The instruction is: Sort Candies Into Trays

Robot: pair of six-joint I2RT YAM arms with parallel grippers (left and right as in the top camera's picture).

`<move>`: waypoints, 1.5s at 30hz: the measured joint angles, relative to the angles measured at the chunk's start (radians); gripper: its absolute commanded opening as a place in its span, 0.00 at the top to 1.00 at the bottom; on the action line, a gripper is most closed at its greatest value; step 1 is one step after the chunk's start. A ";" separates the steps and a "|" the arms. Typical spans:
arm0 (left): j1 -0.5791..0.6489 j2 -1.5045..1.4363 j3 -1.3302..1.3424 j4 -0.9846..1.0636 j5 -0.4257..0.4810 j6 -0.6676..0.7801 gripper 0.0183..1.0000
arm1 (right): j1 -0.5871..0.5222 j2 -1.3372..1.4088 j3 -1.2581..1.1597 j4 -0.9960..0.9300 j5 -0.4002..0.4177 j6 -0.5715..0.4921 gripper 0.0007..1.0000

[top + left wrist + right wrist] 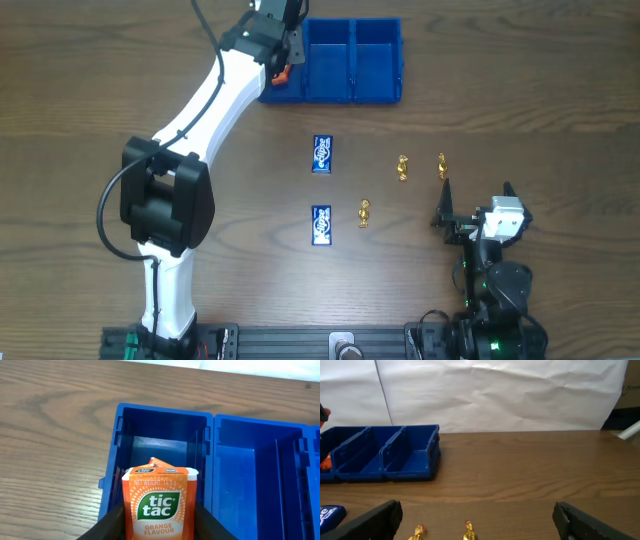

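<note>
An orange candy box [160, 504] is held upright in my left gripper [160, 527], which is shut on it just above the leftmost compartment of the blue tray [250, 435]. From above, the left gripper [272, 38] hangs at the left end of the tray [352, 92]. Two blue candy packs [322, 154] [321, 224] and three gold-wrapped candies [402, 167] [441, 164] [364, 213] lie on the table. My right gripper [477, 203] stands open to the right of them, holding nothing. Its wrist view shows two gold candies [418, 532] [468, 531] close ahead.
The tray's middle and right compartments [377, 55] hold nothing. A white backdrop [500, 395] stands behind the table's far edge. Bare wood [540, 120] spreads right of the tray and left of the candies.
</note>
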 measured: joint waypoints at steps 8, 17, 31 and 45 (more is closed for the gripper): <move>0.019 0.000 0.000 -0.006 0.003 0.001 0.43 | 0.000 0.000 0.000 0.000 0.000 0.000 0.00; 0.012 -0.061 -0.010 -0.020 -0.066 0.016 0.10 | 0.000 0.000 0.000 0.000 0.000 0.000 0.00; 0.052 -0.943 -0.435 0.354 -0.146 0.188 0.00 | 0.000 0.000 0.000 0.000 -0.001 0.000 0.00; 0.240 -1.543 -1.301 0.748 0.033 0.263 0.00 | 0.000 0.000 0.000 0.000 0.000 0.000 0.00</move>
